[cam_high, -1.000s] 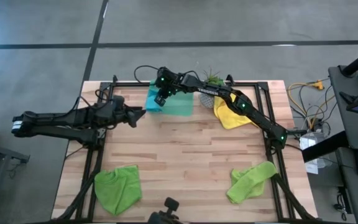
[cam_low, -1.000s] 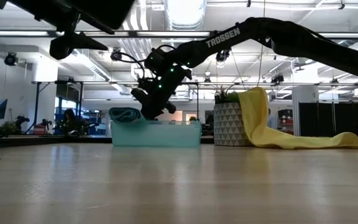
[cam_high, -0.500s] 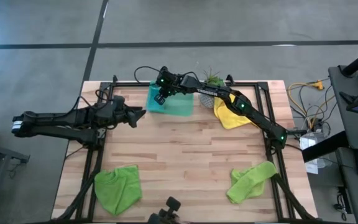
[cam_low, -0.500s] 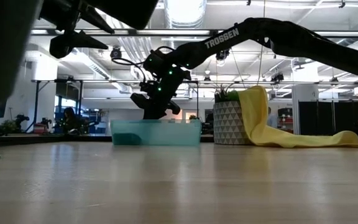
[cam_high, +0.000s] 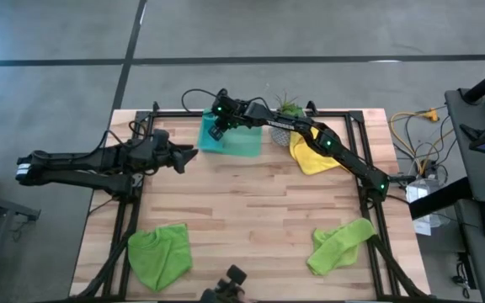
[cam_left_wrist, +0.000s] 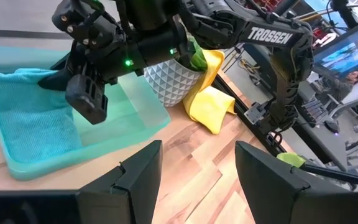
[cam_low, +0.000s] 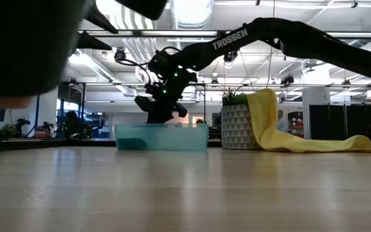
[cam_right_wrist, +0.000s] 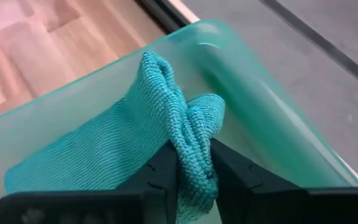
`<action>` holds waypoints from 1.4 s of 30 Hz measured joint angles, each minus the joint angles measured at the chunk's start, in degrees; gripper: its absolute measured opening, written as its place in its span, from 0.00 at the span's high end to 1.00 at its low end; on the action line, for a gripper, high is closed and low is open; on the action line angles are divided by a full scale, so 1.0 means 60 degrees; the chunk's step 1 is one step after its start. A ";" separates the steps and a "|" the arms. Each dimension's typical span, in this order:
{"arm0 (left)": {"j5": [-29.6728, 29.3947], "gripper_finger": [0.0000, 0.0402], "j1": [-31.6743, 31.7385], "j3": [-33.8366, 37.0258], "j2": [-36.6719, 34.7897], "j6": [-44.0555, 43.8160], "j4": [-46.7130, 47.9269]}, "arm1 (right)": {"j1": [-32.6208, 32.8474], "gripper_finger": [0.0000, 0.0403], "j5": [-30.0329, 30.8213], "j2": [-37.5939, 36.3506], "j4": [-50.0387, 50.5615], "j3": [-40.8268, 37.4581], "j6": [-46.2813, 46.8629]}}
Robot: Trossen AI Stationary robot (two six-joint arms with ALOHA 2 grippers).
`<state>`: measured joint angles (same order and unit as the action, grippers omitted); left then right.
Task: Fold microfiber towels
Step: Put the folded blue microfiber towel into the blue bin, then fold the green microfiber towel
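Note:
The teal-blue towel (cam_right_wrist: pixel 123 143) lies in the translucent green tray (cam_high: pixel 244 145) at the table's far edge. It also shows in the left wrist view (cam_left_wrist: pixel 30 118). My right gripper (cam_right_wrist: pixel 194 177) reaches down into the tray (cam_high: pixel 217 128) and is opening on the towel. My left gripper (cam_left_wrist: pixel 197 180) is open and empty, hovering left of the tray (cam_high: pixel 190 155). The yellow towel (cam_high: pixel 314 153) hangs from the plant pot (cam_low: pixel 237 129) with its lower end on the table. Two lime green towels (cam_high: pixel 160 252) (cam_high: pixel 339 242) lie crumpled near the front edge. My right gripper is loosening its hold on a bunched fold of the teal-blue towel (cam_right_wrist: pixel 194 152) between its two fingers, several layers thick. The fingers slant down into the tray from the right. The rest of the towel lies slack on the tray's floor (cam_right_wrist: pixel 86 155).
A white patterned plant pot (cam_high: pixel 283 128) stands right of the tray. A black frame (cam_high: pixel 125 219) runs along the table's left, right and far sides. Bare wood (cam_high: pixel 251 210) lies in the middle between the towels.
My right gripper has gone down and a little toward the far edge with the teal-blue towel. The towel showed above the tray's rim a second ago and now lies inside the tray, below the rim.

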<state>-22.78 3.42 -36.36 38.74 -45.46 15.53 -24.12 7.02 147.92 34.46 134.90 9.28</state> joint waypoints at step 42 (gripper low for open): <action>0.1669 0.54 0.2076 -0.0072 0.1431 0.1165 0.0256 | -0.0181 0.98 -0.2955 -0.3098 0.3438 -0.0123 -0.0896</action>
<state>-12.77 15.88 -36.79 47.33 -38.47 17.06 -25.20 -10.71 129.33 55.09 134.16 3.90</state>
